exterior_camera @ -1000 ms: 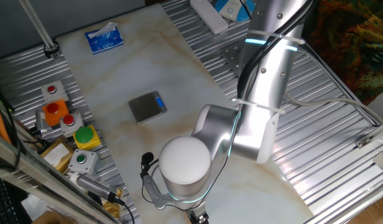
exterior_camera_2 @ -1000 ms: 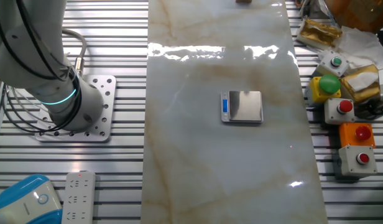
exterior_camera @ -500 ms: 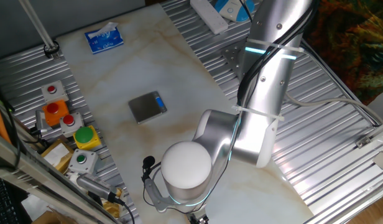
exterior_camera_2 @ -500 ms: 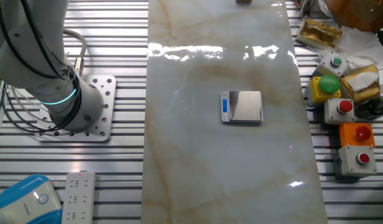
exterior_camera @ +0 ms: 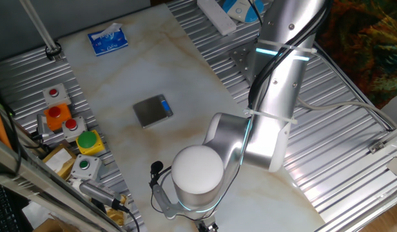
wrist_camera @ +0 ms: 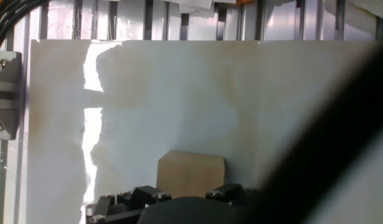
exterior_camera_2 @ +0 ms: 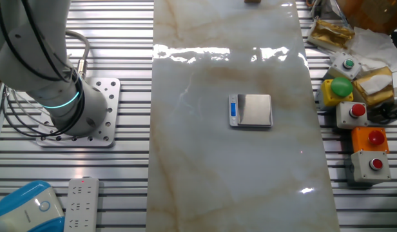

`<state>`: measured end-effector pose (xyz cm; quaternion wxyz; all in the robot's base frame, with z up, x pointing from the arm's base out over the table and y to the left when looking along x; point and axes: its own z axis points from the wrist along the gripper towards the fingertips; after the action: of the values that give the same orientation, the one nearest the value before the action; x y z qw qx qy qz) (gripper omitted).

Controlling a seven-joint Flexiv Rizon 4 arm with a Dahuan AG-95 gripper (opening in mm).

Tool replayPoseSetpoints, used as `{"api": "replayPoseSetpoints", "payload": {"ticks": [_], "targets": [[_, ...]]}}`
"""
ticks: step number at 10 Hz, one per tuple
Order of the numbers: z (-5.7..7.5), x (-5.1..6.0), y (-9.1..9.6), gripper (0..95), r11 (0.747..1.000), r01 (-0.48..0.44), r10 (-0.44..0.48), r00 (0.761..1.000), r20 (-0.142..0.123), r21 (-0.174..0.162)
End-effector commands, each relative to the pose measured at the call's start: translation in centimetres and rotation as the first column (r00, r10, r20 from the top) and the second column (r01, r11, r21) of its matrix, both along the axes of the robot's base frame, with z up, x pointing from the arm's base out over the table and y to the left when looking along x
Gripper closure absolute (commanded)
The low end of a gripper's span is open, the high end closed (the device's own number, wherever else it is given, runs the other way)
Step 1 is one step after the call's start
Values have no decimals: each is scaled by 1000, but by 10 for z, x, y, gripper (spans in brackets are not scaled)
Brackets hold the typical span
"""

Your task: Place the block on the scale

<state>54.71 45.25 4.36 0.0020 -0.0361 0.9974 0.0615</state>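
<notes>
The scale [exterior_camera: 152,111] is a small grey plate with a blue strip, lying mid-table; it also shows in the other fixed view [exterior_camera_2: 251,109]. The block [wrist_camera: 190,174], a tan wooden cube, rests on the marble near the table's end, far from the scale. In the other fixed view only a brown sliver of the block [exterior_camera_2: 252,1] shows at the top edge. My gripper [wrist_camera: 186,198] hovers over the block, with its dark jaw parts apart on either side of it. The fingertips are hidden. In one fixed view the arm's wrist [exterior_camera: 197,171] covers most of the gripper and the block.
A blue-and-white printed box [exterior_camera: 108,40] lies at the table's far corner. Button boxes [exterior_camera: 69,125] line one side; they also show in the other fixed view [exterior_camera_2: 359,116]. The arm's base [exterior_camera_2: 76,113] and a power strip [exterior_camera_2: 82,203] stand on the slatted side.
The arm's wrist has shifted slightly right and down in one fixed view. The scale and the block sliver have not moved.
</notes>
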Motion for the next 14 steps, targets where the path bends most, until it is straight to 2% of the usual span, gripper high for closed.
{"api": "replayPoseSetpoints", "payload": {"ticks": [1,6,9,12,13,14], "targets": [[-2,2,3,190,1000,-6,6,1000,-3,-8],[-7,5,7,190,1000,-27,27,1000,-2,-16],[-5,4,5,190,996,-69,69,998,-3,-57],[-5,4,5,190,996,-70,70,998,-1,-59],[-5,4,5,380,996,-73,73,997,-1,-60],[-5,4,5,380,995,-77,77,997,0,-61]]}}
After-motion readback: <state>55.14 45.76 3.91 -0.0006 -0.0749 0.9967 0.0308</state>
